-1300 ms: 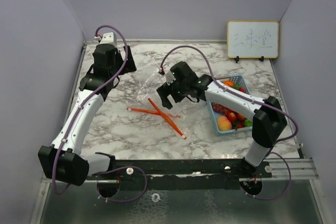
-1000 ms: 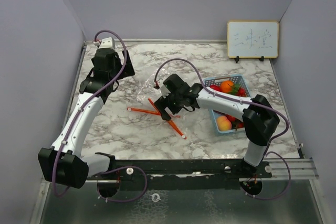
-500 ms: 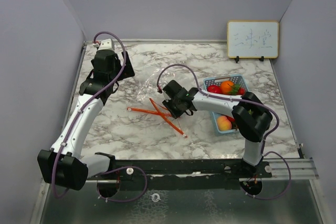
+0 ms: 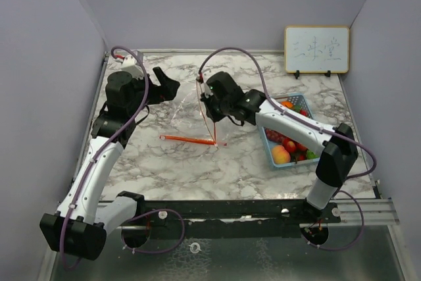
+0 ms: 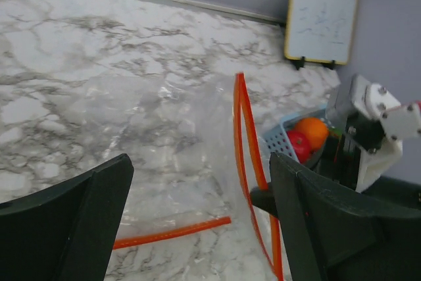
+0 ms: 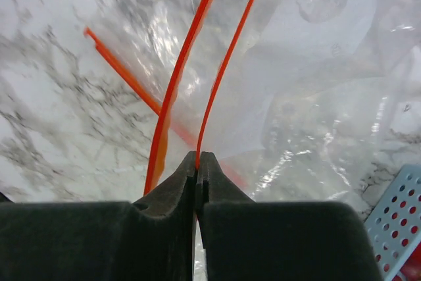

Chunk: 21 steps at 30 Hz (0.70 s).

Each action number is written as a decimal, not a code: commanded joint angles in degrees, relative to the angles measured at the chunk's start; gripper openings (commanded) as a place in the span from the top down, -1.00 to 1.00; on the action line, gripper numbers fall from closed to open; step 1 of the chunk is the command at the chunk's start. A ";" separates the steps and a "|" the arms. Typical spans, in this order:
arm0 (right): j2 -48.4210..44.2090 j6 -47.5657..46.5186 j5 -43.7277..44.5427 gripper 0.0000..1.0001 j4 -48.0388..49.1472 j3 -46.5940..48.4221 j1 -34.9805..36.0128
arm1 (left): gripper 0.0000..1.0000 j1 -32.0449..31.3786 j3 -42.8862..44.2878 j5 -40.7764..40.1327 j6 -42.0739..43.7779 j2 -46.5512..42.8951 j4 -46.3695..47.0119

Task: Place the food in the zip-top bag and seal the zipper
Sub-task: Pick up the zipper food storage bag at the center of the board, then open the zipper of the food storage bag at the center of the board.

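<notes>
The clear zip-top bag (image 4: 186,106) lies mid-table, its orange zipper (image 4: 187,139) partly flat on the marble. My right gripper (image 4: 209,101) is shut on one zipper strip (image 6: 220,70), holding it up so the mouth gapes. The pinched strip runs straight out of the closed fingertips (image 6: 191,166). My left gripper (image 4: 166,78) hovers open just left of the bag, nothing between its fingers (image 5: 99,195). In the left wrist view the raised zipper (image 5: 242,129) stands ahead. The food (image 4: 284,151) sits in the basket, with an orange (image 5: 312,131) and a red tomato (image 5: 297,143) showing.
The light-blue mesh basket (image 4: 268,144) stands at the right, behind my right forearm. A small whiteboard (image 4: 316,49) leans on the back wall at the far right. Purple walls close in both sides. A black rail runs along the near edge.
My right gripper shut on the zipper strip and lifted it back and up, opening the bag's mouth. My left gripper swung right toward the bag.
</notes>
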 commanded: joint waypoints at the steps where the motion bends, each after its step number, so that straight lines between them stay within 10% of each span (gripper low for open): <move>1: -2.34 3.22 1.38 0.95 0.23 6.02 -0.31 | -0.75 0.09 -4.49 16.05 -7.59 -3.24 14.15; 21: -2.17 2.40 -2.60 0.95 3.21 7.67 -0.51 | -0.47 -3.59 -9.25 11.79 -19.35 4.14 19.32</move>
